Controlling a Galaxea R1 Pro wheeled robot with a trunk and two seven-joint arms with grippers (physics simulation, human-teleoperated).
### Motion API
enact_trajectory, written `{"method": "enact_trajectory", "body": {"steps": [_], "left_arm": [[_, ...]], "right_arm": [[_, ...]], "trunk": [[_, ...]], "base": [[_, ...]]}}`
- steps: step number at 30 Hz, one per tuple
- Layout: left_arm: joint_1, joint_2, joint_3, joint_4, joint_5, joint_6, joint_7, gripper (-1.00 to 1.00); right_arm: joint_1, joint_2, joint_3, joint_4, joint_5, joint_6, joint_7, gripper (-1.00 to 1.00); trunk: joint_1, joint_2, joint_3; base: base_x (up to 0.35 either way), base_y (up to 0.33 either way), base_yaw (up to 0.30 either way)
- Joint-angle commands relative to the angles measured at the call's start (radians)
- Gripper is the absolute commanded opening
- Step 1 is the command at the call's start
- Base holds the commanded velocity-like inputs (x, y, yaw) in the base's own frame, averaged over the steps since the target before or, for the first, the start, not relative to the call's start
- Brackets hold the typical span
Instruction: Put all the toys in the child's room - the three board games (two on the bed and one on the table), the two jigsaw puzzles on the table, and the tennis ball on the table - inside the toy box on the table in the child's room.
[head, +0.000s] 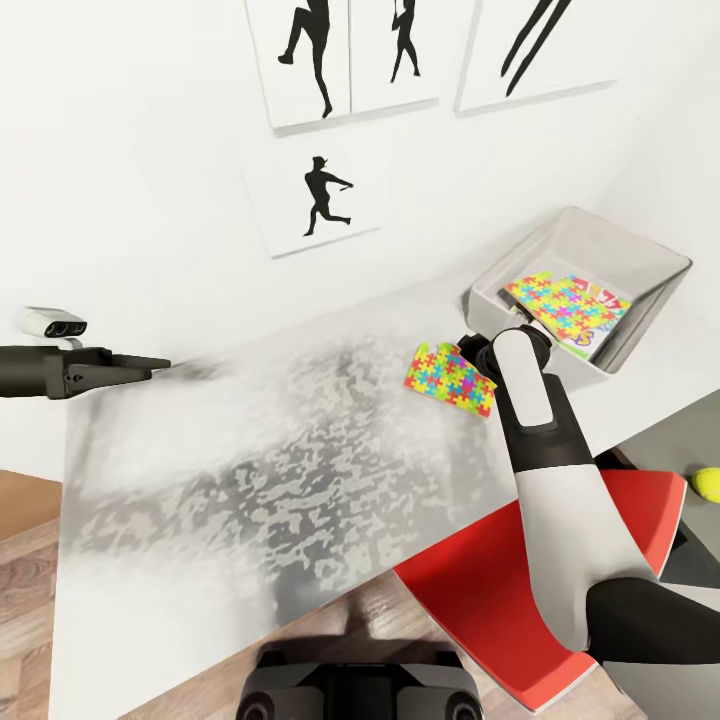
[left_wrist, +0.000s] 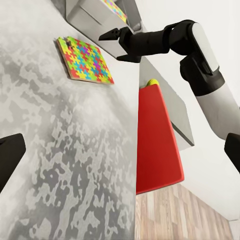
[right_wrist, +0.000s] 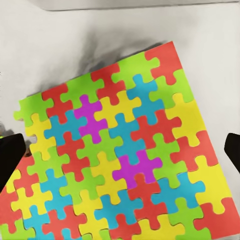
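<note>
One jigsaw puzzle (head: 445, 380) lies flat on the pale table (head: 300, 470), just in front of the toy box (head: 640, 250). My right gripper (head: 470, 346) hovers open directly over it. The right wrist view has the puzzle (right_wrist: 120, 150) spread between the two dark fingertips (right_wrist: 10, 157). In the toy box lies a second jigsaw puzzle (head: 565, 300) on top of a printed board game (head: 604, 297). The tennis ball (head: 708, 485) rests on the lower dark section at the right. My left gripper (head: 158, 366) is open and empty, out over the table's far left end.
A red chair (head: 500, 590) stands tucked under the table's right part, below my right arm. The wall with baseball silhouette pictures (head: 318, 195) runs right behind the table. In the left wrist view, the puzzle (left_wrist: 85, 60), right gripper (left_wrist: 114, 44) and ball (left_wrist: 152, 82) lie ahead.
</note>
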Motion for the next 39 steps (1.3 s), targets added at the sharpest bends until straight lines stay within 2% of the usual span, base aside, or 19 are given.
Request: {"method": "enact_trajectory", "body": {"steps": [1, 14, 18, 23, 31, 33, 36, 39], "left_arm": [[-0.001, 0.001, -0.001, 0.000, 0.000, 0.011, -0.004, 1.00], [-0.001, 0.000, -0.001, 0.000, 0.000, 0.011, -0.004, 1.00], [-0.001, 0.004, 0.012, 0.023, -0.011, 0.012, 0.007, 1.00], [0.009, 0.006, 0.015, 0.051, -0.014, 0.008, 0.014, 1.00], [0.020, -0.013, 0.032, 0.096, -0.025, -0.037, 0.059, 1.00], [0.022, -0.025, 0.026, 0.084, -0.025, -0.032, 0.059, 1.00], [0.022, -0.042, 0.026, 0.081, -0.025, -0.034, 0.060, 1.00], [0.023, -0.058, 0.027, 0.088, -0.027, -0.039, 0.060, 1.00]], "right_arm": [[-0.001, 0.000, 0.000, -0.001, -0.005, 0.008, -0.007, 1.00], [-0.001, 0.000, 0.000, 0.001, -0.007, 0.008, -0.007, 1.00], [0.022, 0.020, -0.018, -0.013, 0.001, -0.014, 0.015, 1.00], [0.029, 0.017, -0.013, -0.010, -0.001, -0.031, 0.043, 1.00], [0.044, -0.002, -0.003, -0.006, -0.004, -0.011, 0.088, 1.00], [0.042, 0.007, 0.002, 0.005, 0.007, -0.011, 0.099, 1.00], [0.042, 0.007, 0.000, 0.022, 0.005, 0.006, 0.110, 1.00], [0.042, 0.000, -0.005, 0.009, -0.003, 0.023, 0.093, 1.00]], "trunk": [[0.001, -0.002, -0.001], [0.001, -0.002, -0.002], [0.001, -0.002, -0.002], [0.001, -0.002, -0.002], [0.001, -0.002, -0.002], [0.001, -0.002, -0.002], [0.001, -0.002, -0.002], [0.001, -0.002, -0.002]], "base": [[0.000, 0.000, 0.000], [0.000, 0.000, 0.000], [0.000, 0.000, 0.000], [0.000, 0.000, 0.000], [0.000, 0.000, 0.000], [0.000, 0.000, 0.000], [0.000, 0.000, 0.000], [0.000, 0.000, 0.000]]}}
